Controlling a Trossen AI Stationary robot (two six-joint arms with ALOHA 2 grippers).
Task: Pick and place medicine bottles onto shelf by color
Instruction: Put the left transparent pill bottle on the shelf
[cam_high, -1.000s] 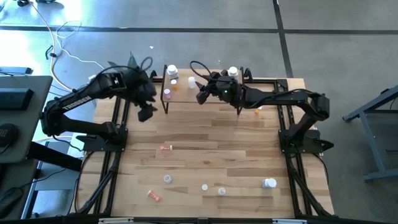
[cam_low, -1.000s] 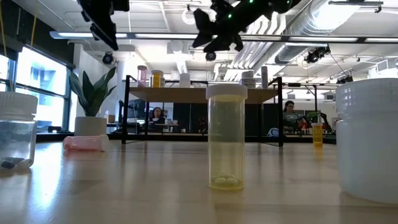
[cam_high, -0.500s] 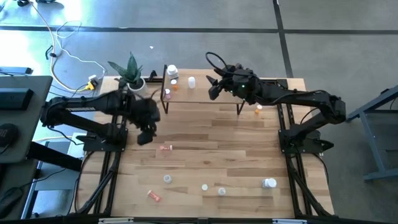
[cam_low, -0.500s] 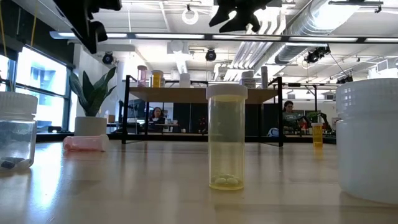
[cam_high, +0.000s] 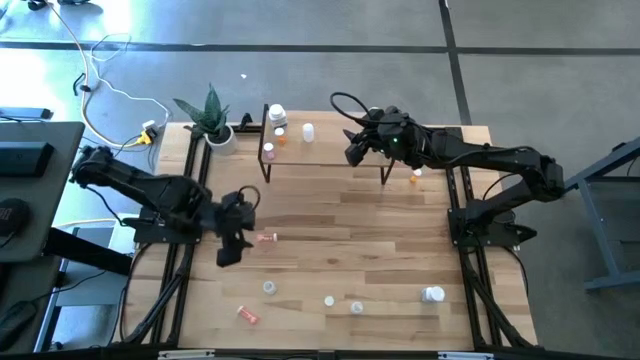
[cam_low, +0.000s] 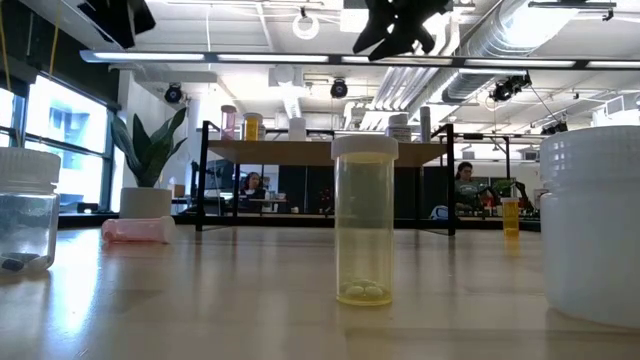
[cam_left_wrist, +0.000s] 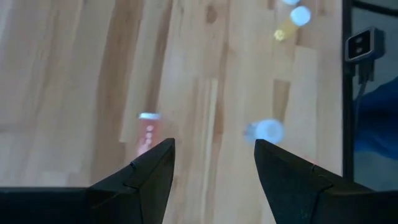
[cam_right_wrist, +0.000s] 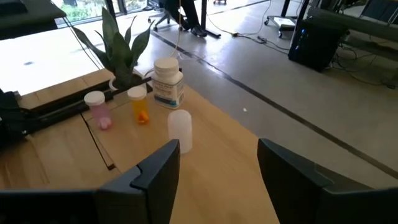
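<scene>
Wooden planks make up the table (cam_high: 330, 230), with the light-wood shelf (cam_high: 325, 148) along its far edge. On the shelf's left end stand four bottles: a white labelled bottle (cam_right_wrist: 168, 83), an all-white bottle (cam_right_wrist: 180, 129), an orange bottle (cam_right_wrist: 139, 106) and a pink vial (cam_right_wrist: 97, 109). The right gripper (cam_high: 357, 150) hovers over the shelf's right part, fingers apart and empty, those bottles ahead of it. The left gripper (cam_high: 231, 248) hangs over the table's left middle, jaws spread, holding nothing, just beside a pink bottle (cam_high: 266, 238) lying flat; a clear vial (cam_high: 269, 288) sits nearer the front.
</scene>
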